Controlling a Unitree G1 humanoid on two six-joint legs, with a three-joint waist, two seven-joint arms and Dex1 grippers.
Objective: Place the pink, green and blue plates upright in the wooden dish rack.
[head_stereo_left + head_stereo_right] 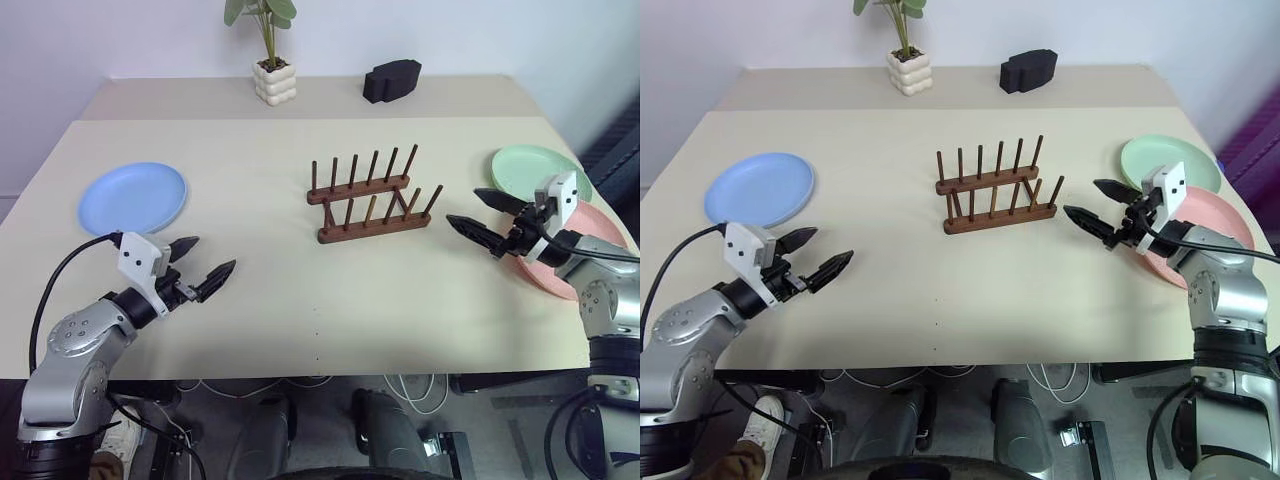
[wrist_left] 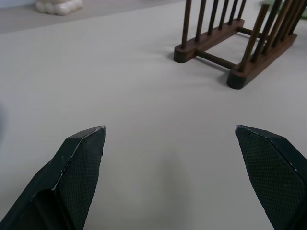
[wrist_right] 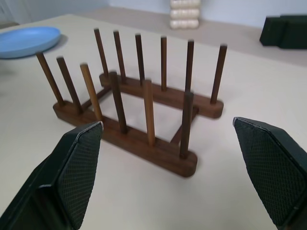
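Jaws of both grippers stand spread wide with nothing between them: the left gripper (image 1: 202, 269) hovers over the near left of the counter (image 1: 270, 300), the right gripper (image 1: 482, 214) over its right side, each angled toward the middle. Between them, near the centre, sits the wooden dish rack (image 1: 368, 195), its 2 rails of upright pegs holding no plate. The blue plate (image 1: 132, 196) lies flat at the far left. The green plate (image 1: 530, 168) lies flat at the right edge, its near rim overlapping the pink plate (image 1: 600, 222), which is partly hidden by the right arm. The counter is a pale beige, matte surface. Along its back edge, by a white wall, stand a potted plant (image 1: 272, 70) and a black blocky object (image 1: 391, 80).
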